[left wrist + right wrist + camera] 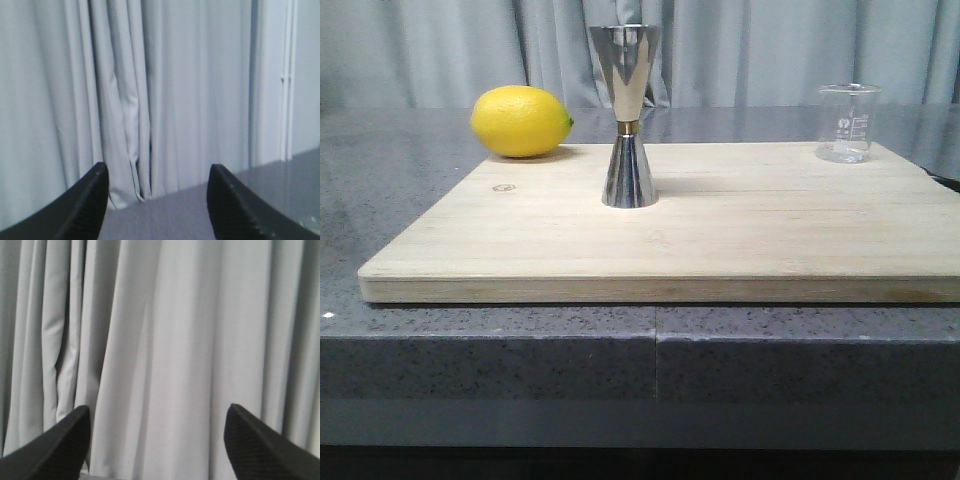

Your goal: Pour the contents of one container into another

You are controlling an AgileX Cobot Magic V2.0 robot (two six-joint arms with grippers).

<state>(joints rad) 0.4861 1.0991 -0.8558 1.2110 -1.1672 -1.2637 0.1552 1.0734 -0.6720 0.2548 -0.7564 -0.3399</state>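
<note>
The glass beaker (847, 122) stands upright at the far right corner of the wooden board (720, 240), well apart from the steel jigger (626, 115) at mid-board, so the right arm looks nearer; both arms' fingers (252, 447) are spread, empty, facing curtain (175, 90).

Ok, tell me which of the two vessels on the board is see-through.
The small clear glass beaker at the board's far right corner; the tall steel hourglass jigger is opaque and mirror-shiny.
</note>
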